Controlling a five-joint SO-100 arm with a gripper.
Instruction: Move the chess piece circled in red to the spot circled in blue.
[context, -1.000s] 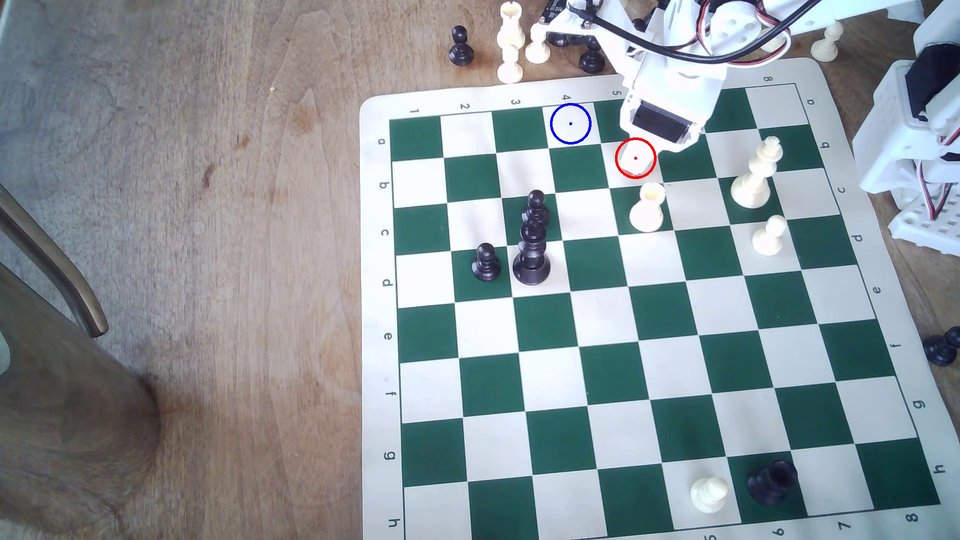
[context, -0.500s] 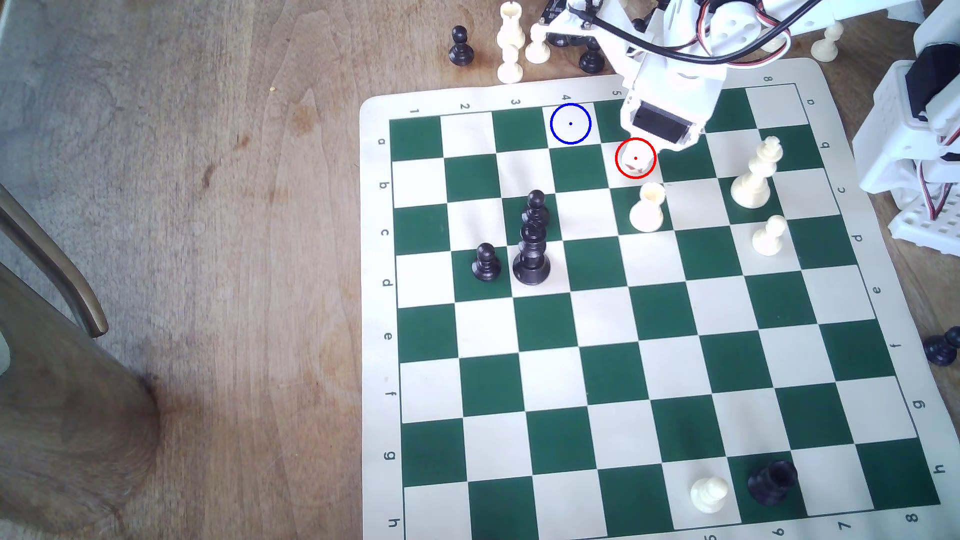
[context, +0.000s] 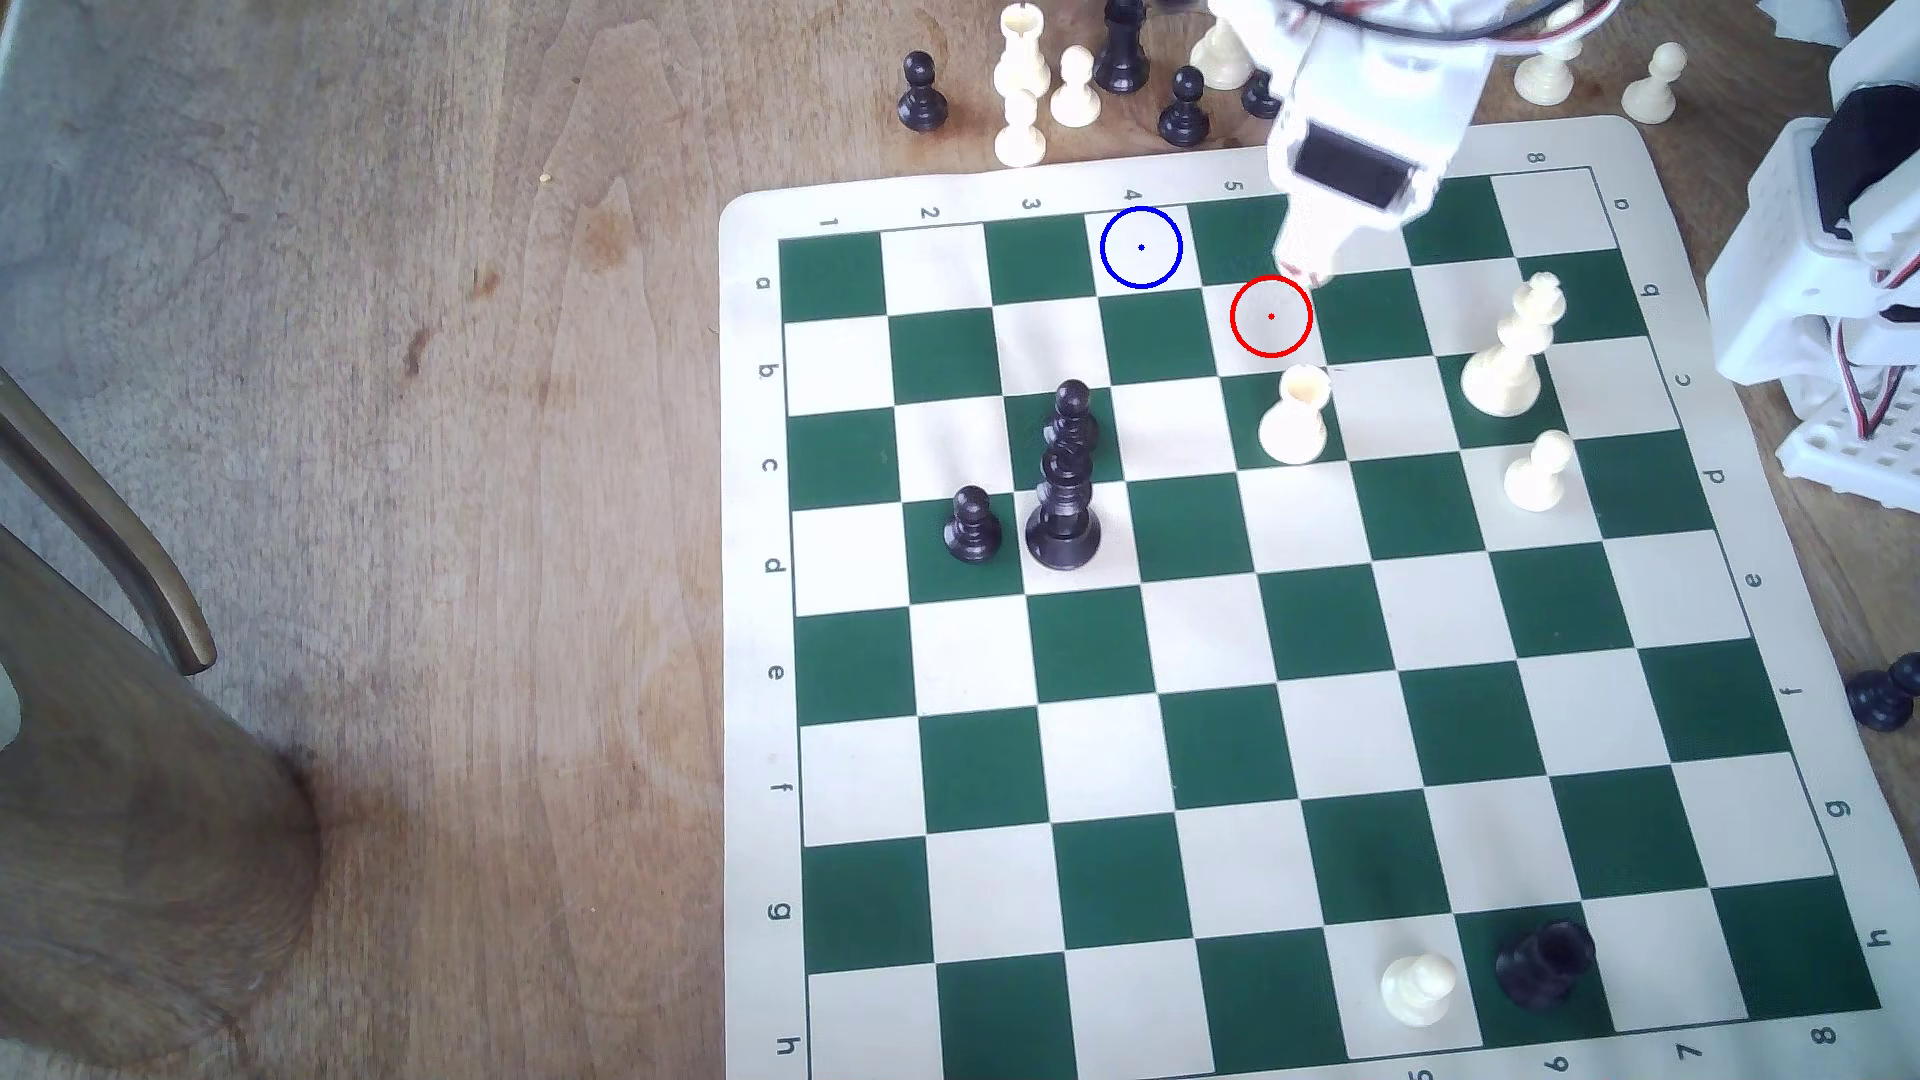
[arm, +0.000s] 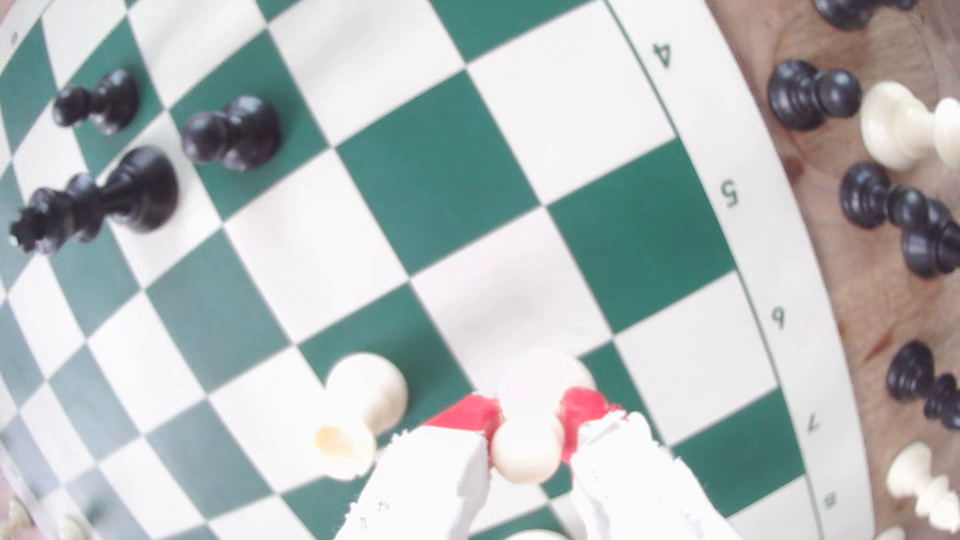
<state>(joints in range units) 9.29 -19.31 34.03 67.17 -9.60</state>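
The claw (arm: 527, 423) is squeezing the little white pawn (arm: 527, 451) by its thin neck, up in the air near the red ring spot, and it looks light, hard and slippery.

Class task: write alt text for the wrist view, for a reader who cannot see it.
A white pincer with red pads grips a cream pawn by its neck, above a green-and-cream chessboard. A taller cream piece stands close beside it; three black pieces stand farther off.
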